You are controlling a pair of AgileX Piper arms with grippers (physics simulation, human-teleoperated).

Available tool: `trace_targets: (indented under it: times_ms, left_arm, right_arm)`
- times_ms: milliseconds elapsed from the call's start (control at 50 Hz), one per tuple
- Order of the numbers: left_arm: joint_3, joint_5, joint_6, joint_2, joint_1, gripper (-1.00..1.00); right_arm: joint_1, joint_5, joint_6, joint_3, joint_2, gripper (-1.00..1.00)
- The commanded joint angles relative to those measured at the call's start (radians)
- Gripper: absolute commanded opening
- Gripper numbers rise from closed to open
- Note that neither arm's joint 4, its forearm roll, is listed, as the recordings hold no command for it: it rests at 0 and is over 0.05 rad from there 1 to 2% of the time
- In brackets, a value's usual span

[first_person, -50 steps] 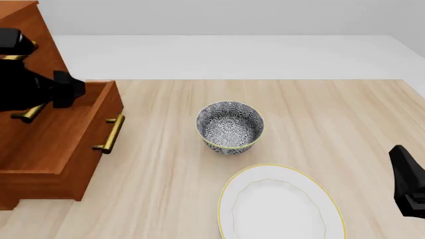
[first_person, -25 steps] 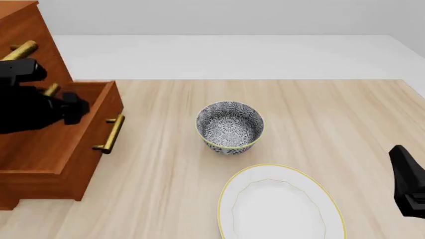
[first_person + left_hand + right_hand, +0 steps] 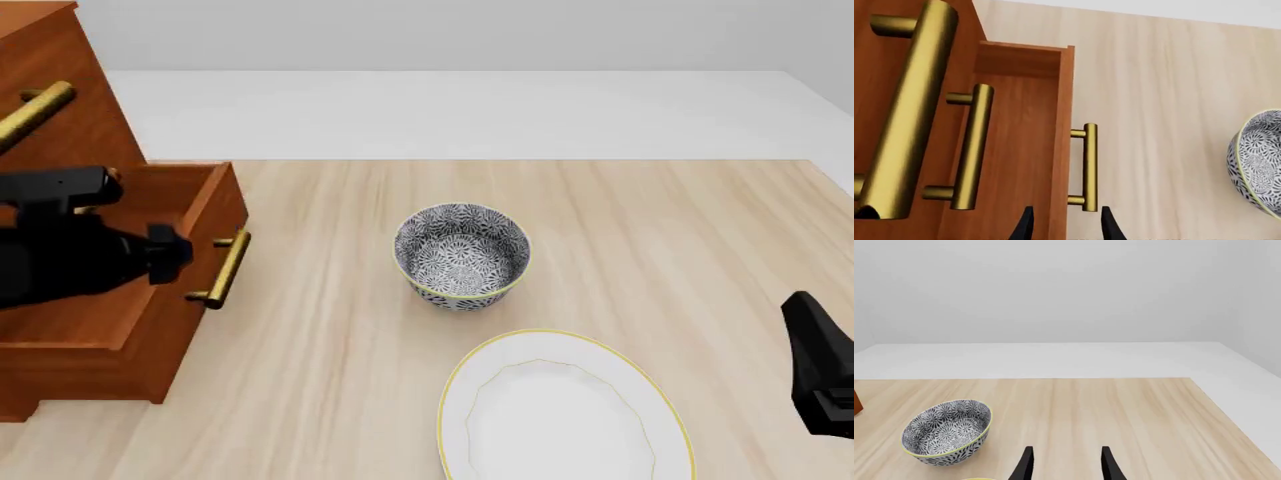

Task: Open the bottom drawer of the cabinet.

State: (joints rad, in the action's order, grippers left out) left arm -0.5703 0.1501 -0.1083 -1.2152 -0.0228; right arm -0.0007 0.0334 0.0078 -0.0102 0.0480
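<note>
The bottom drawer (image 3: 174, 270) stands pulled out from the cabinet (image 3: 60, 110) at the tabletop's (image 3: 561, 200) left edge, its brass handle (image 3: 1089, 167) facing the patterned bowl (image 3: 462, 250). My left pincer (image 3: 1066, 226) hangs above the drawer front, fingers spread and gripping nothing, straddling the front board near the handle. I judge the opening largely accomplished. My right pincer (image 3: 1066, 465) idles spread and empty, clear of the white plate (image 3: 561, 410).

Bare table (image 3: 334, 330) separates the bottom drawer (image 3: 200, 215) from the bowl (image 3: 462, 252).
</note>
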Motion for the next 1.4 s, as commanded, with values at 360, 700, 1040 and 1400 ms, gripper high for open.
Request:
trace_targets:
  times_ms: [360, 700, 1040, 1400]
  left_arm:
    - [0.061, -0.074, -0.020, -0.062, -0.004, 1.00]
    - [0.090, -0.142, -0.032, -0.133, -0.013, 1.00]
    - [0.111, -0.185, -0.047, -0.179, -0.024, 1.00]
    - [0.103, -0.105, -0.120, -0.084, -0.201, 1.00]
  right_arm:
    - [0.000, 0.000, 0.000, 0.000, 0.000, 1.00]
    - [0.000, 0.000, 0.000, 0.000, 0.000, 1.00]
    - [0.000, 0.000, 0.000, 0.000, 0.000, 1.00]
    - [0.000, 0.000, 0.000, 0.000, 0.000, 1.00]
